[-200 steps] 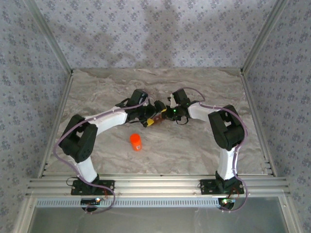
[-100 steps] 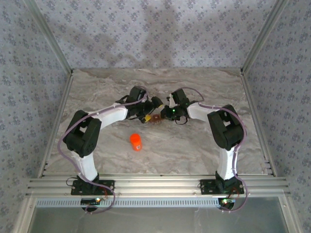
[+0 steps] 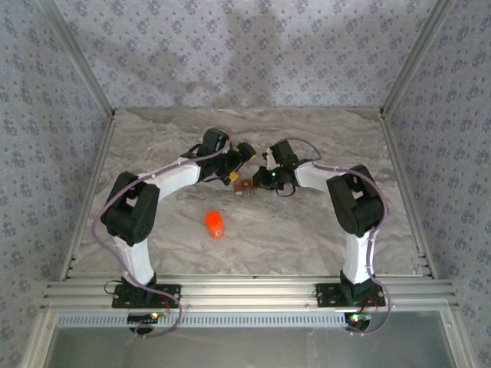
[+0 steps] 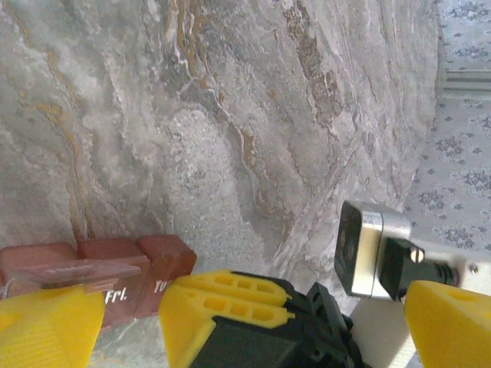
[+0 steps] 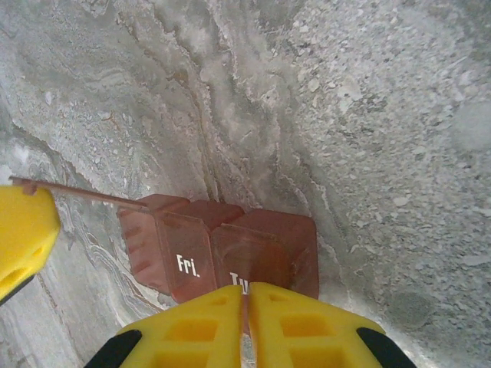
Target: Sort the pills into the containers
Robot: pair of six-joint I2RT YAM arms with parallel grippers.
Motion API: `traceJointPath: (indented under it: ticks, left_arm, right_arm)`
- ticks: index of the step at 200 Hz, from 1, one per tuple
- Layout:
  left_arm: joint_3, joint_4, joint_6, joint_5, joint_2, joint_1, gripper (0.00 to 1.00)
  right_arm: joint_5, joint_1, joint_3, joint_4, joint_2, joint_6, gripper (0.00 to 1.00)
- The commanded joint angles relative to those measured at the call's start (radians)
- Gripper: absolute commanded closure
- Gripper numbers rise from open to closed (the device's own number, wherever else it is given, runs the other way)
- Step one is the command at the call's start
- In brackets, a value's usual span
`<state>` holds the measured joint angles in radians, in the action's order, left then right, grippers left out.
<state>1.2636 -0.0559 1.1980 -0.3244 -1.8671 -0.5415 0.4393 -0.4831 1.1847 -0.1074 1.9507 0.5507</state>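
A: Though clenched tight, holding what with the right tool (image 5: 247,297)?
B: Pinching the near edge of the containers (image 5: 222,238), at the compartment marked "Tu".
A: And the left tool (image 3: 239,163)?
B: Released, spread wide beside 1 raised lid (image 5: 77,193).
A: Where on the counter (image 3: 307,230)?
B: Near the middle, beyond the orange bottle (image 3: 215,224), well apart.
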Motion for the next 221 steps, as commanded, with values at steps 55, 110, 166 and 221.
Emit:
traceJointPath:
  ticks: [55,110,166,221]
  left_arm:
    - [0.039,0.026,0.002,-0.002,-0.058,0.017,0.0]
    - [0.158,-0.005,-0.083,-0.074,-0.018,0.04,0.0]
    - [0.174,-0.063,-0.147,-0.11,0.125,0.143,0.0]
    - [-0.179,-0.107,-0.161,-0.062,0.477,0.344,0.0]
  right_arm:
    - [-0.03,-0.015,-0.001,-0.109,0.063,-0.005,0.85]
    - [-0.039,-0.01,0.102,-0.18,0.034,-0.042,0.83]
    - [-0.09,-0.013,0.21,-0.294,-0.06,-0.098,0.5]
    - [-0.224,-0.17,0.27,-0.518,-0.209,-0.167,0.29]
